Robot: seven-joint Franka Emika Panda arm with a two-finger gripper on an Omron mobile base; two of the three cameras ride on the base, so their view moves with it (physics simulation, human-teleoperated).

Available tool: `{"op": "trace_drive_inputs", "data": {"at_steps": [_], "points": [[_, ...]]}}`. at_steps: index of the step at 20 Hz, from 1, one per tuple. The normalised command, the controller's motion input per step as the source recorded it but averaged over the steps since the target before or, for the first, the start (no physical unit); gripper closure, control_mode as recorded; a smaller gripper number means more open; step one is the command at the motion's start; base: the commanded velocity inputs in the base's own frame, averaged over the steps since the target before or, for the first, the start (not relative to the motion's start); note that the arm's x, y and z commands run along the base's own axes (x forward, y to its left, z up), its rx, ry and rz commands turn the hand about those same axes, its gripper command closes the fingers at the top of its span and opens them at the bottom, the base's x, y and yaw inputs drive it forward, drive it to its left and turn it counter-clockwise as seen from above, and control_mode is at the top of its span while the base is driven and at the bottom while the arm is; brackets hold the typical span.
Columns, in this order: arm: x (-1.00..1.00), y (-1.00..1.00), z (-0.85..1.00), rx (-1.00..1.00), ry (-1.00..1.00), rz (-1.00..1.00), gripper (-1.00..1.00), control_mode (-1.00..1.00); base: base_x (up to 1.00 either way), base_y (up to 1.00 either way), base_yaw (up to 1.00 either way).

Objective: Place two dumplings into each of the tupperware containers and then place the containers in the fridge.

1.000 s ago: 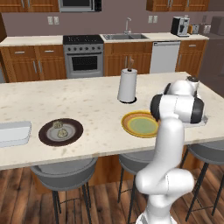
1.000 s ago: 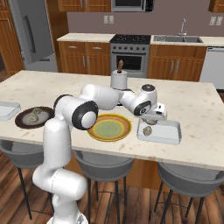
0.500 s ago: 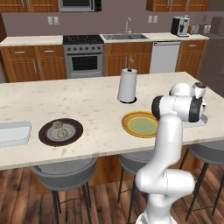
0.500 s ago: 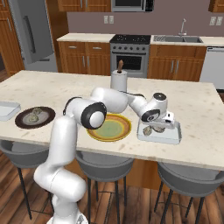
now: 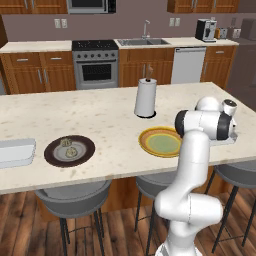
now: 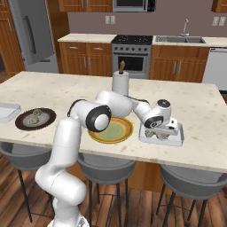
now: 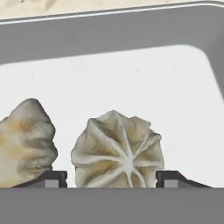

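In the hand view my gripper point(image 7: 111, 179) is open low inside a tupperware container point(image 7: 131, 30). A pleated dumpling point(image 7: 117, 151) rests on the container's floor between the fingertips point(image 7: 54, 178), and a second dumpling point(image 7: 26, 138) lies beside it. From the right base view, the gripper point(image 6: 160, 131) sits in that container point(image 6: 178, 140) on the island's right side. Two more dumplings point(image 6: 34, 116) lie on a dark brown plate point(image 6: 22, 124) at the left, next to the other tupperware container point(image 6: 6, 111). The fridge point(image 6: 31, 35) stands at the back left.
A yellow plate point(image 6: 111, 131) lies just left of the right-hand container, and a paper towel roll point(image 6: 120, 82) stands behind it. Bar stools point(image 6: 190, 181) line the island's near edge. In the left base view the dark plate point(image 5: 69, 150) and left container point(image 5: 15, 151) sit near that edge.
The arm has swung right and lowered the gripper into the right container. The dumpling it carried now rests on the container floor, and the jaws stand slightly wider.
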Motion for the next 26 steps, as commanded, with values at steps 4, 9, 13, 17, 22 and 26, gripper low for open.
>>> {"op": "trace_drive_inputs", "data": {"at_steps": [4,9,13,17,22,26], "points": [[0.0,0.0,0.25,0.0,0.0,0.0,-1.0,-1.0,0.0,0.0,0.0],[-0.04,0.41,0.4,0.0,0.0,0.0,-1.0,-1.0,0.0,0.0,0.0],[-0.27,0.8,0.03,0.0,0.02,0.0,-1.0,-1.0,0.0,0.0,0.0],[-0.03,0.94,0.0,0.0,0.0,0.02,-1.0,-1.0,0.0,0.0,0.0],[0.01,0.7,-0.01,0.0,0.0,0.05,-1.0,-1.0,0.0,0.0,0.0],[0.37,0.0,-0.14,0.0,0.0,0.0,-1.0,-1.0,0.0,0.0,0.0]]}}
